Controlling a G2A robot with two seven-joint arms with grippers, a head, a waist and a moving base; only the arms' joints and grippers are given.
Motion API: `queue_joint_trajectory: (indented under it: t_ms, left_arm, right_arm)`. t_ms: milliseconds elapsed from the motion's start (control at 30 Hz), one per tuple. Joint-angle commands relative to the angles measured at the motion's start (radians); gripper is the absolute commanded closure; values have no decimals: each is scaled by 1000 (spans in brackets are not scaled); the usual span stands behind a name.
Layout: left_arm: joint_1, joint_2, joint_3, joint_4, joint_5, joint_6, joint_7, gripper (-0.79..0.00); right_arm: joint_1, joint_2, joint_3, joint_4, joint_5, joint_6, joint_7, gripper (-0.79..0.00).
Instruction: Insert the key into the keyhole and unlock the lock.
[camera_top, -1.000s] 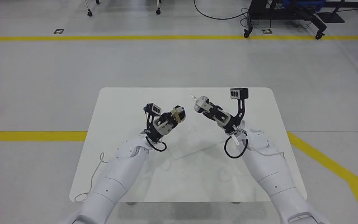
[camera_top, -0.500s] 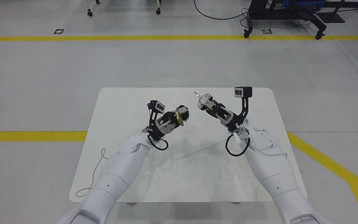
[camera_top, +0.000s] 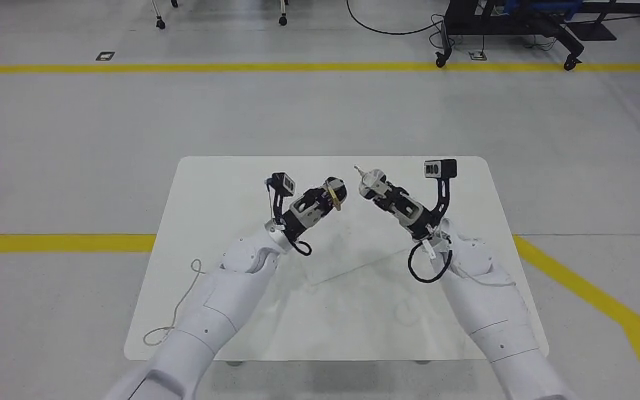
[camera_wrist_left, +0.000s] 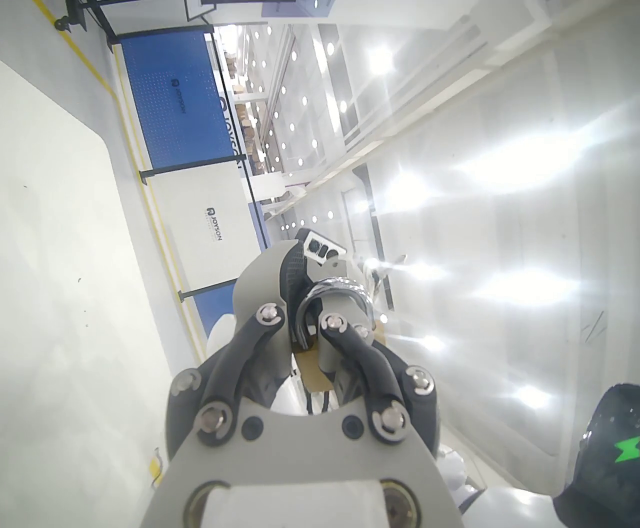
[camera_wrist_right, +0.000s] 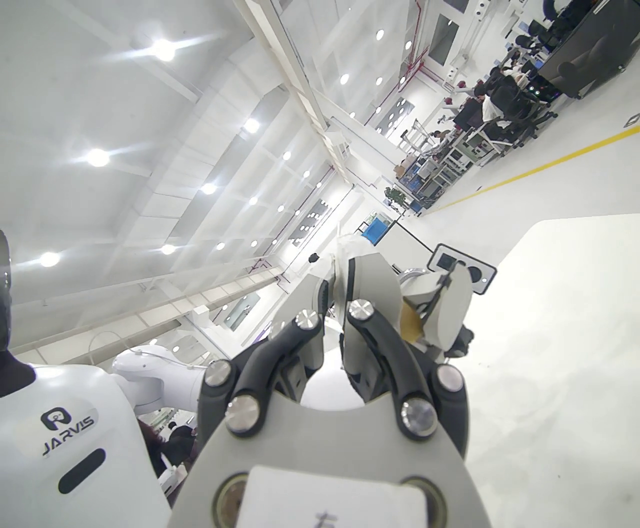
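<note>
Both arms are raised above the white table (camera_top: 230, 300), tips facing each other near its far middle. My left gripper (camera_top: 331, 193) is shut on the padlock (camera_top: 335, 190). In the left wrist view its fingers (camera_wrist_left: 265, 290) clamp the silver shackle, which loops around one of them, and the brass body (camera_wrist_left: 314, 371) shows below them. My right gripper (camera_top: 369, 182) is shut on the small key (camera_top: 357, 171), whose tip points toward the lock across a short gap. In the right wrist view the key (camera_wrist_right: 336, 280) sits between the pads, with the lock (camera_wrist_right: 411, 320) just beyond.
A thin cable (camera_top: 172, 312) hangs along the table's left edge. Yellow floor lines (camera_top: 200, 68) run behind and beside the table. Wheeled equipment frames (camera_top: 510, 30) stand on the floor far behind.
The left gripper with the lock has moved right and farther from the robot. The right gripper with the key shifted slightly right. The gap between lock and key has narrowed.
</note>
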Motion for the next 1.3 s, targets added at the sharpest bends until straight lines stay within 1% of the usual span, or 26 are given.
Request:
queue_joint_trajectory:
  t_ms: [0, 100, 233, 333, 433, 933, 1033, 1133, 1267]
  left_arm:
    - [-15, -12, 5, 26, -55, 35, -14, 0]
    - [-45, -31, 20, 77, -97, 76, -47, 0]
    - [-84, -53, 31, 142, -113, 69, -68, 0]
    - [-109, -61, 27, 183, -117, 58, -72, 0]
    - [-109, -61, 27, 183, -117, 58, -72, 0]
    - [-109, -61, 27, 183, -117, 58, -72, 0]
    - [-80, -58, 21, 146, -102, 88, -39, 0]
    - [-61, -53, 16, 116, -60, 87, -8, 0]
    - [-34, -50, -1, 76, -66, 109, -10, 0]
  right_arm:
    - [-31, 12, 38, -54, -54, 27, 3, 0]
    - [-85, 32, 95, -153, -200, 81, -9, 0]
    - [-143, 49, 144, -276, -354, 159, -21, 0]
    - [-171, 58, 168, -340, -452, 203, -34, 0]
    - [-188, 61, 180, -374, -469, 222, -49, 0]
    - [-188, 61, 180, -374, -469, 222, -49, 0]
    - [-190, 62, 180, -376, -476, 225, -50, 0]
    - [-211, 71, 185, -449, -641, 291, -22, 0]
    - [-263, 82, 197, -571, -736, 391, 35, 0]
